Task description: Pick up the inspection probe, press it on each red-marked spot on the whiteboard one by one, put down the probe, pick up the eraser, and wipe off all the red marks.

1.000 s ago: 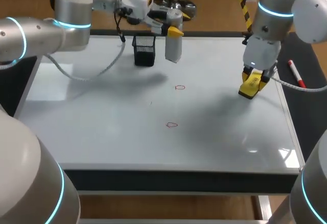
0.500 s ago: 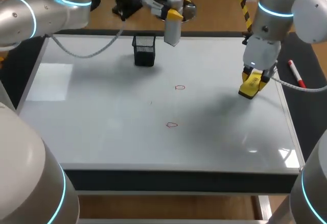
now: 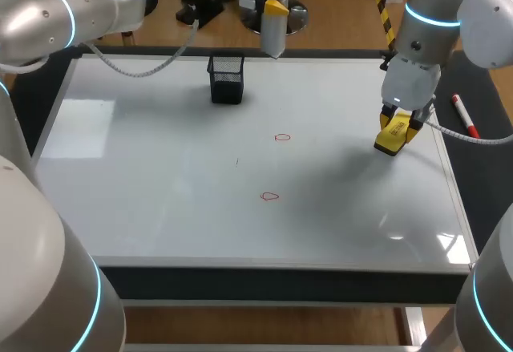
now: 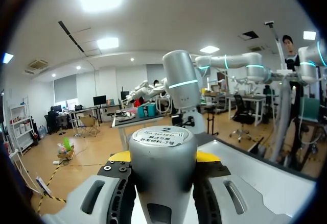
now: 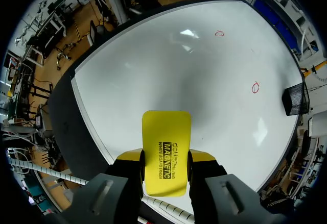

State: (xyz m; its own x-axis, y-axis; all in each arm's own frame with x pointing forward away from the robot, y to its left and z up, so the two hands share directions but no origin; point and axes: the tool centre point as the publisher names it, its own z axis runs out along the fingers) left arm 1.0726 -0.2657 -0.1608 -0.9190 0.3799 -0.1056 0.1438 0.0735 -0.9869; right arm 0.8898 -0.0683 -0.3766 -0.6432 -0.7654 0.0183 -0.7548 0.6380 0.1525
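Your whiteboard point(image 3: 160, 208) covers the table. Your left gripper point(image 3: 275, 5) clamps the silver probe point(image 3: 275, 27), held above the board's far edge, near the black mesh cup point(image 3: 226, 78). Your right gripper point(image 3: 398, 127) grips the yellow eraser point(image 3: 391, 139) at the board's right side. Two red marks point(image 3: 281, 137) point(image 3: 270, 196) sit mid-board.

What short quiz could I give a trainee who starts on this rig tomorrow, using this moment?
1. True or false: the right jaws are shut on the yellow eraser.
2. The inspection probe is: A) lying on the whiteboard; B) held in the air by the left jaws; C) standing in the black mesh cup.
3. Fill in: ___ red marks show on the whiteboard.

Key: 1 true; 2 B; 3 two, the second nearer the front edge.
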